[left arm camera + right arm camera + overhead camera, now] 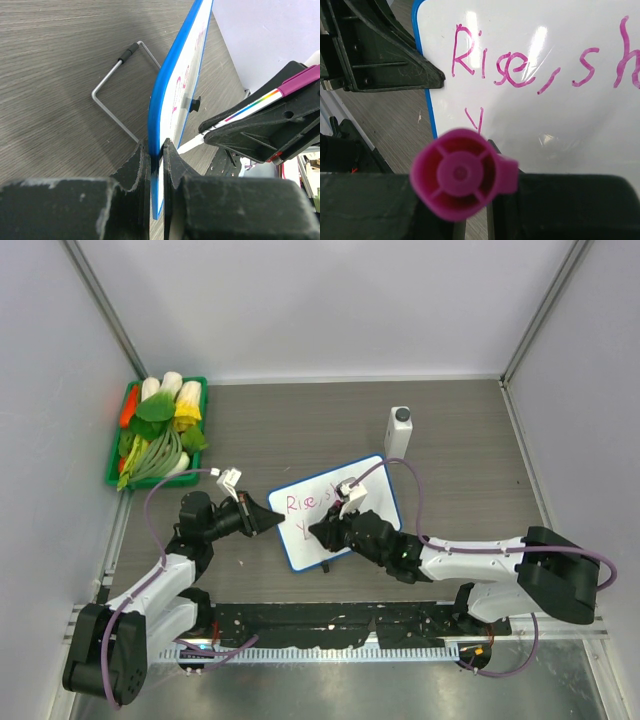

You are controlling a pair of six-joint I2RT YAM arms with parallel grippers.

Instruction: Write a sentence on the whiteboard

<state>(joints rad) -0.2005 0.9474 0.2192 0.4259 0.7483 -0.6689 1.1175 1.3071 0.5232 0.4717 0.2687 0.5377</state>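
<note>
- top external view: the whiteboard [298,540] lies in the middle of the table, between the two arms. its long axis goes from the left arm toward the white bottle [400,430], a little slanted.
- the left gripper [272,521] is closed on the blue rim of the board's short left edge. in the left wrist view the two fingers [142,165] pinch this rim, one on each side, and the board looks lifted from the table, with a bent wire stand [117,85] on the table at its back side.
- the right gripper [328,532] is over the lower left part of the board and is clamped on a pink marker [462,172]. the right wrist view looks straight along the marker at its back end.
- the sentence [507,72] is not finished: the first line reads "rise, sh" before the frame cuts it off, and the second line has only a "y".
- the marker is just beside this "y", so i judge the step in hand is the second line.
- the relation that matters: the free space of the second line lies to the right of the marker, along the long axis of the board and away from the left gripper. the right arm is the nearer one and the one that writes.
- whether the tip touches the white surface, i cannot tell. in the left wrist view it is very near.
- a risk: pressing could turn the board in the left grip.
- a green basket of vegetables [160,430] stands well apart at the far left.
</note>
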